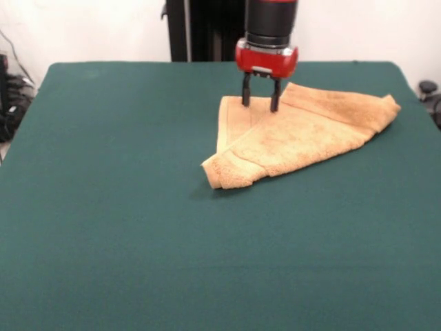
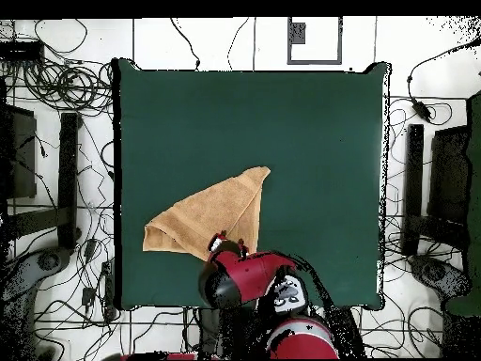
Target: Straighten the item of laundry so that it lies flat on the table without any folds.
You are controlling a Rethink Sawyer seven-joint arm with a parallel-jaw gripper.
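Observation:
The tan-orange towel [image 1: 303, 134] lies on the far right part of the green table [image 1: 103, 207]. It is folded over itself into a rough triangle, with one corner pointing toward the table's middle. My gripper [image 1: 260, 103] stands upright over the towel's far edge, open, with both fingertips [image 1: 275, 105] down at the cloth and nothing held between them. In the overhead view the towel [image 2: 211, 218] lies near the table's [image 2: 310, 141] lower left, and the gripper [image 2: 231, 245] is at the towel's bottom edge, partly hidden by the red arm.
The robot's dark pedestal [image 1: 200, 27] stands behind the table's far edge. Cables and black equipment [image 2: 56, 141] lie on the floor round the table. The table's right edge [image 1: 413, 103] is close to the towel's right corner.

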